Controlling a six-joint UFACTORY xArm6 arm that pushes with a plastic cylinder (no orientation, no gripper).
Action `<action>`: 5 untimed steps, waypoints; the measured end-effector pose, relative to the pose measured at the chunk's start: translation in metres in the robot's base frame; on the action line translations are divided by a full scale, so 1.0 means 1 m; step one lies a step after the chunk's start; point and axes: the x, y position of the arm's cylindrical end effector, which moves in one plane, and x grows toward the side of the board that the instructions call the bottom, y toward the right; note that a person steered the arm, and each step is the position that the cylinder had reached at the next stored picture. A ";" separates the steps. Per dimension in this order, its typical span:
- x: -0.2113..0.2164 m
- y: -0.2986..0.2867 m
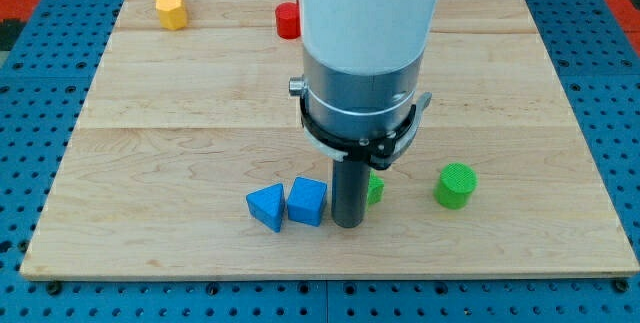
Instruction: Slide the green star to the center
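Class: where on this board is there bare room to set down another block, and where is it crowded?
Free: wood between yellow block and blue blocks; right of green cylinder. Crowded: my tip, between blue blocks and a mostly hidden green block.

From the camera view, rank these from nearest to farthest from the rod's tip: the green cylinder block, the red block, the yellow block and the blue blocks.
My tip is near the board's bottom edge.
1. Blue cube-like block, right beside the tip on the view's left; blue triangular block just beyond.
2. Green cylinder block, to the view's right.
3. Red block, at the view's top, partly hidden by the arm.
4. Yellow block, top left.
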 end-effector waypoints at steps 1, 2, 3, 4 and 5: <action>-0.004 0.002; -0.029 0.011; -0.035 0.042; -0.062 0.060; -0.107 0.018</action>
